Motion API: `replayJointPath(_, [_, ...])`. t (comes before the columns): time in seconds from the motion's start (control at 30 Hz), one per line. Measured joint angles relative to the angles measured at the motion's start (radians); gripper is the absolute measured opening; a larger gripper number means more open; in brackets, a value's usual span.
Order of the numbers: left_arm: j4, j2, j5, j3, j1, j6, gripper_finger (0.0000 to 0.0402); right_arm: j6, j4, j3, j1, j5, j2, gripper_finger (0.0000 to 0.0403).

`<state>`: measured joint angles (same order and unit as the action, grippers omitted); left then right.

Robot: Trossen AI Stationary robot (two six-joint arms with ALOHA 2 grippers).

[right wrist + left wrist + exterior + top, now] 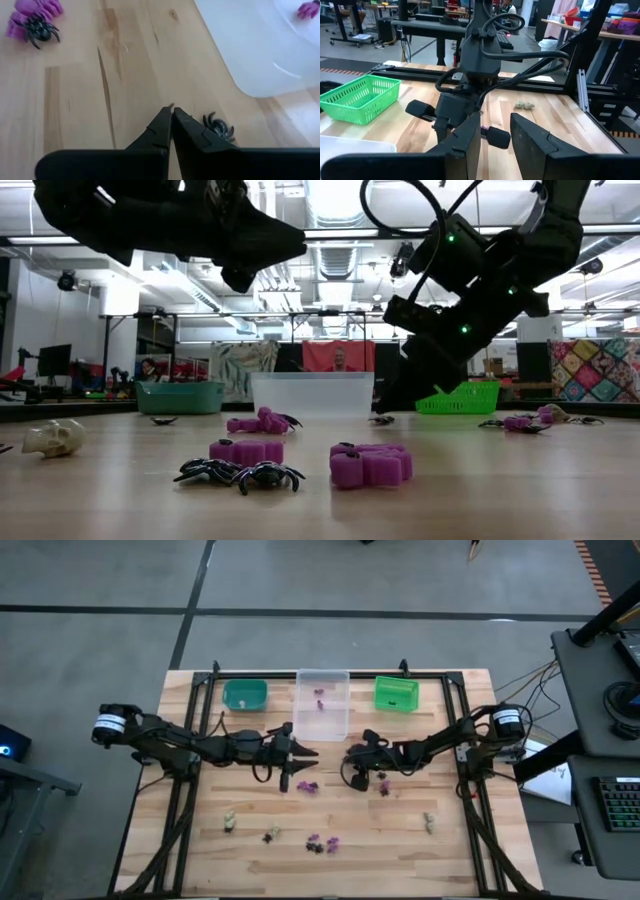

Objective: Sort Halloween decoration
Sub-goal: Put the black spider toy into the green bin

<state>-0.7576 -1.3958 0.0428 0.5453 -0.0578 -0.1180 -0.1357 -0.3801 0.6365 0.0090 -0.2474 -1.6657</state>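
Note:
Small Halloween decorations lie scattered on the wooden table: purple pieces (307,785), black spiders (240,473) and a beige skull (55,438). My right gripper (171,114) is shut, slanting down at the tabletop just in front of the clear bin (323,703); nothing shows between its fingertips. A black spider (219,127) lies on the wood right beside one finger. My left gripper (496,120) hovers level above the table's middle, facing the right arm, its fingers apart with nothing between them. Two purple pieces lie in the clear bin. My right gripper comes slanting down from the table's right with its fingers shut together near the wood. The black spider lies against the outer side of one finger (197,131); I cannot tell whether they touch. The spider rests flat on the table.
A teal bin (245,694) and a green bin (396,693) flank the clear bin along the far edge. More purple, black and beige pieces lie along the near half (320,843). Black frame rails (195,710) run along the table's sides.

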Motion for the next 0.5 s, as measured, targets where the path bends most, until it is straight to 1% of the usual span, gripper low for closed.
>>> replayJointPath(0.23, [0.005, -0.019, 0.000, 0.000, 0.000, -0.003, 0.0089, -0.038, 0.023, 0.000, 0.014, 0.001, 0.000, 0.0009])
replayJointPath(0.4, [-0.001, -0.025, 0.000, 0.000, 0.000, -0.006, 0.0089, -0.081, 0.027, 0.007, 0.060, 0.018, 0.000, 0.0009])
replayJointPath(0.5, [0.007, -0.025, 0.000, 0.000, -0.003, -0.006, 0.0089, -0.110, 0.030, 0.018, 0.106, 0.021, 0.004, 0.0009])
